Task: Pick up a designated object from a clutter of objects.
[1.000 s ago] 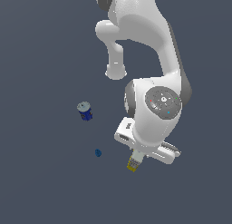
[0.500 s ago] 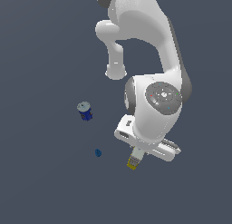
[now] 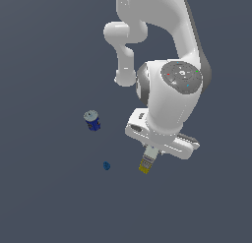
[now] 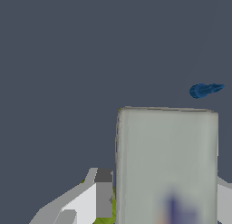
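The carton (image 3: 146, 164), white with a yellow end, sticks out below the hand in the exterior view. In the wrist view its pale flat face (image 4: 167, 159) fills the space between the two fingers (image 4: 103, 193). My gripper (image 3: 150, 153) is shut on the carton and holds it off the floor. The blue can (image 3: 92, 120) with a grey top stands apart, toward the exterior view's left. The tiny blue pointed object lies near the carton's lower end and also shows in the wrist view (image 4: 205, 90). A yellow-green sliver (image 4: 107, 220) shows beside one finger; the lump is otherwise hidden.
The floor (image 3: 44, 197) is a plain dark grey surface. The white arm (image 3: 172, 89) covers the ground behind the hand in the exterior view.
The hand and the carton in it have moved up in the exterior view, away from the floor. The can and the pointed object have not moved.
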`<control>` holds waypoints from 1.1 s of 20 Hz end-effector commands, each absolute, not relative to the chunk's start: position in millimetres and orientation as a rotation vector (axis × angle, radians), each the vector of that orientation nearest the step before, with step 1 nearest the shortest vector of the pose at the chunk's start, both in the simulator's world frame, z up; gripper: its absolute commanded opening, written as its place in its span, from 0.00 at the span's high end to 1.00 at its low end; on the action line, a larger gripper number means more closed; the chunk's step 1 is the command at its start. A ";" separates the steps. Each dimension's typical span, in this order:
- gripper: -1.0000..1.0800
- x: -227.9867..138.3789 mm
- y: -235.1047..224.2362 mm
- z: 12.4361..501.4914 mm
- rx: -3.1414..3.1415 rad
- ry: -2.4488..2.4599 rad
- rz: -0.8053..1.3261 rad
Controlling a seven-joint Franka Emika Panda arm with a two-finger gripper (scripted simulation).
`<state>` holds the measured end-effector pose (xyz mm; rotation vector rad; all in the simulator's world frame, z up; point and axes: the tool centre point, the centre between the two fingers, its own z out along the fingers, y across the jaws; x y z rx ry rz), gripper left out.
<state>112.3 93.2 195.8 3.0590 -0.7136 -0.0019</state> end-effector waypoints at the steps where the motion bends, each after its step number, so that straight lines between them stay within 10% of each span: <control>1: 1.00 99.7 94.5 211.1 3.060 -0.713 0.000; 22: 1.00 -31.7 107.4 367.9 3.059 -0.713 0.001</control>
